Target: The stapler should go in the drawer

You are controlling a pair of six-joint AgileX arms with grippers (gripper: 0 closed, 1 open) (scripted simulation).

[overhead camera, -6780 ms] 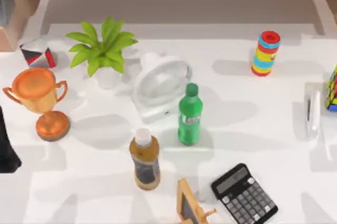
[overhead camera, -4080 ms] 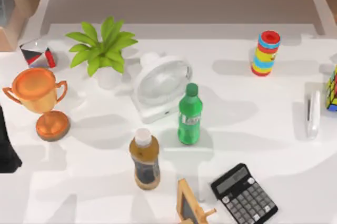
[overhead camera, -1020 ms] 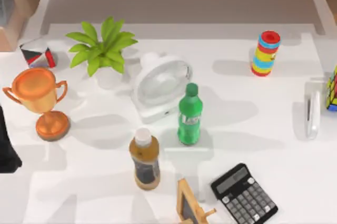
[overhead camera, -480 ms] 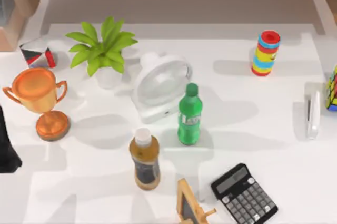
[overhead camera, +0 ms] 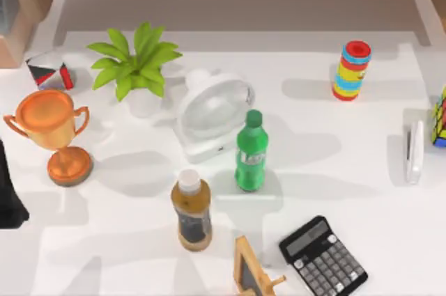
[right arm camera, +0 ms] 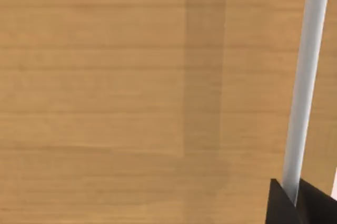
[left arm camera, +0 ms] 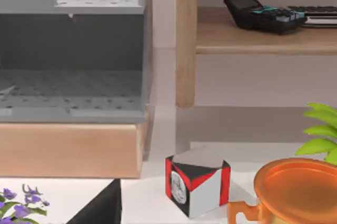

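The stapler (overhead camera: pixel 414 151), a slim white bar with a thin dark line, lies flat on the table near the right edge, beside a coloured cube (overhead camera: pixel 440 118). Nothing touches it. In the right wrist view a wooden drawer front (right arm camera: pixel 131 97) is close up, with a pale bar handle (right arm camera: pixel 308 66) running across it. My right gripper (right arm camera: pixel 296 195) is shut on that handle, one dark finger pressed against each side. My left arm (overhead camera: pixel 7 195) is parked at the table's left edge.
A white fan (overhead camera: pixel 212 111), green bottle (overhead camera: pixel 251 151), brown bottle (overhead camera: pixel 191 211), calculator (overhead camera: pixel 323 256) and small wooden frame (overhead camera: pixel 247 275) crowd the middle and front. Plant (overhead camera: pixel 136 66), orange trophy (overhead camera: pixel 52 132) and ring stack (overhead camera: pixel 352 69) stand farther back. A grey bin (left arm camera: pixel 68 76) sits at the back left.
Nothing on the table has moved. The soft shadows near the stapler at the right edge have shifted slightly.
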